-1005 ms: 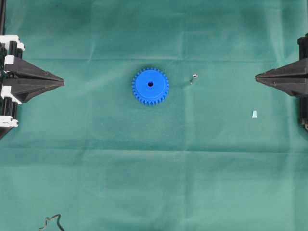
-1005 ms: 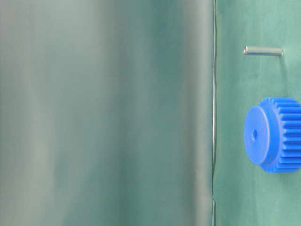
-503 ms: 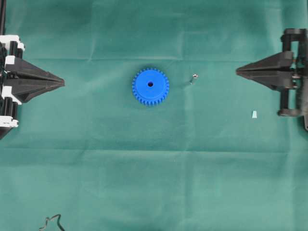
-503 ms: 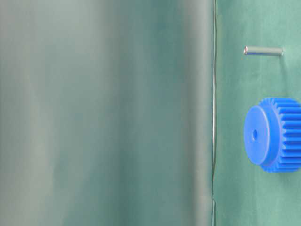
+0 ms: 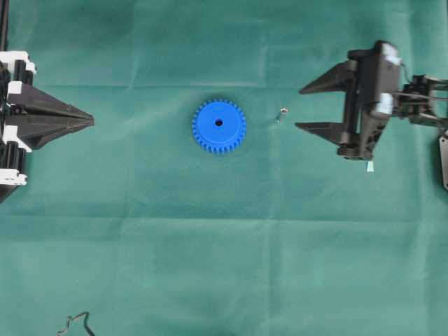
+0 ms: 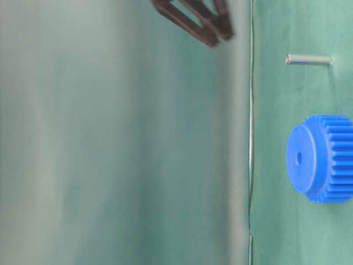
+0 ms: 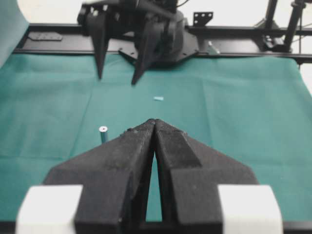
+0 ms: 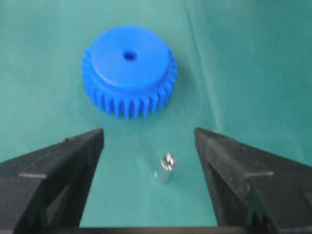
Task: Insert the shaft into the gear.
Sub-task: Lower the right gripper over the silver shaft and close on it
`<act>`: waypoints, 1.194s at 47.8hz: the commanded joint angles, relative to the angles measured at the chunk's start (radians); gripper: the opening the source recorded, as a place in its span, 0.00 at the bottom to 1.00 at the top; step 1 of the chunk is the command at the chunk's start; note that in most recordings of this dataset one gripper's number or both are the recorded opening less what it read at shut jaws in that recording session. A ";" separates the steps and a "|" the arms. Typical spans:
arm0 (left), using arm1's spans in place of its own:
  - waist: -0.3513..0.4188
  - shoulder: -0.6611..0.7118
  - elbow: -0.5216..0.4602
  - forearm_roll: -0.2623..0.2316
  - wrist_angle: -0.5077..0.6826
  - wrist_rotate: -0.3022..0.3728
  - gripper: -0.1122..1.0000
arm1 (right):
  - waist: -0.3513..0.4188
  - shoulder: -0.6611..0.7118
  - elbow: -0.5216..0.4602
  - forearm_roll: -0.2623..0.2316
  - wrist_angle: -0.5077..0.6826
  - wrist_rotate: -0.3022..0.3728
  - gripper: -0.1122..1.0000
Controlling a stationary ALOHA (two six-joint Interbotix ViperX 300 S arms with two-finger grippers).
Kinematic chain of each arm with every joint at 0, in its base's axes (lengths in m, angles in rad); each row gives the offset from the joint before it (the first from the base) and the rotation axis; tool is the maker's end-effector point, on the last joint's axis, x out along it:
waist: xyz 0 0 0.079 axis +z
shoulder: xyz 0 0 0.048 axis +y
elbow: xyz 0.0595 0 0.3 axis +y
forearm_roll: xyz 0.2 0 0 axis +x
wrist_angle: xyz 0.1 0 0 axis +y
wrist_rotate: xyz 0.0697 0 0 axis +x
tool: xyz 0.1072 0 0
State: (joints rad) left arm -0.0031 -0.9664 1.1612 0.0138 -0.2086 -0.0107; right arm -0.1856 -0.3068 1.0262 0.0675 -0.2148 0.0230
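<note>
The blue toothed gear point(image 5: 218, 126) lies flat on the green cloth, centre hole up; it also shows in the table-level view point(image 6: 320, 158) and the right wrist view point(image 8: 129, 68). The small silvery shaft point(image 5: 281, 114) stands upright just right of it, apart from it point(image 6: 309, 59) point(image 8: 165, 168) point(image 7: 103, 134). My right gripper point(image 5: 297, 109) hangs open just right of the shaft, above the cloth, jaws wide and empty point(image 8: 148, 131) point(image 7: 117, 80). My left gripper point(image 5: 92, 121) rests shut and empty at the left edge point(image 7: 154, 122).
A small pale wedge-shaped chip point(image 5: 369, 166) lies on the cloth under the right arm point(image 7: 158, 98). A dark cable end point(image 5: 73, 323) pokes in at the front left. A black frame rail point(image 7: 243, 46) runs behind the right arm's base.
My right gripper has come in from the right edge toward the shaft and its jaws have gone from shut to wide open. Gear, shaft and left gripper have not moved.
</note>
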 commanded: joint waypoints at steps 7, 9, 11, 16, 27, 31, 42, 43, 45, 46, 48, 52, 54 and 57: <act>0.002 0.012 -0.025 0.003 0.005 0.000 0.10 | -0.026 0.147 -0.028 0.012 -0.100 0.000 0.79; 0.002 0.012 -0.023 0.003 0.006 0.000 0.10 | -0.028 0.172 -0.034 0.014 -0.112 0.000 0.79; 0.002 0.014 -0.025 0.002 0.008 0.000 0.10 | -0.031 0.192 -0.037 0.015 -0.118 0.000 0.79; 0.003 0.014 -0.025 0.003 0.009 0.000 0.10 | -0.041 0.242 -0.048 0.015 -0.129 0.000 0.79; 0.003 0.015 -0.025 0.003 0.014 0.000 0.10 | -0.052 0.285 -0.066 0.015 -0.137 -0.002 0.78; 0.003 0.015 -0.025 0.003 0.014 0.000 0.10 | -0.052 0.284 -0.066 0.015 -0.143 -0.002 0.78; 0.002 0.014 -0.025 0.003 0.017 0.000 0.10 | -0.052 0.284 -0.066 0.014 -0.138 -0.002 0.48; 0.002 0.014 -0.025 0.003 0.017 0.000 0.10 | -0.051 0.284 -0.066 0.014 -0.137 -0.002 0.44; 0.002 0.014 -0.025 0.003 0.018 0.000 0.10 | -0.049 0.284 -0.064 0.014 -0.135 -0.002 0.35; 0.002 0.014 -0.025 0.003 0.018 0.000 0.10 | -0.048 0.284 -0.064 0.014 -0.133 -0.002 0.32; 0.002 0.014 -0.025 0.002 0.020 -0.002 0.10 | -0.044 0.285 -0.066 0.014 -0.130 -0.002 0.26; 0.002 0.012 -0.025 0.002 0.025 -0.002 0.10 | -0.040 0.284 -0.066 0.014 -0.126 -0.002 0.26; 0.002 0.011 -0.025 0.002 0.025 -0.002 0.10 | -0.038 0.284 -0.066 0.014 -0.126 -0.002 0.26; 0.003 0.009 -0.025 0.003 0.026 -0.002 0.10 | -0.038 0.282 -0.067 0.014 -0.126 0.000 0.26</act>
State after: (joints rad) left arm -0.0031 -0.9603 1.1612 0.0138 -0.1779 -0.0107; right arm -0.2255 -0.0123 0.9741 0.0813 -0.3405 0.0215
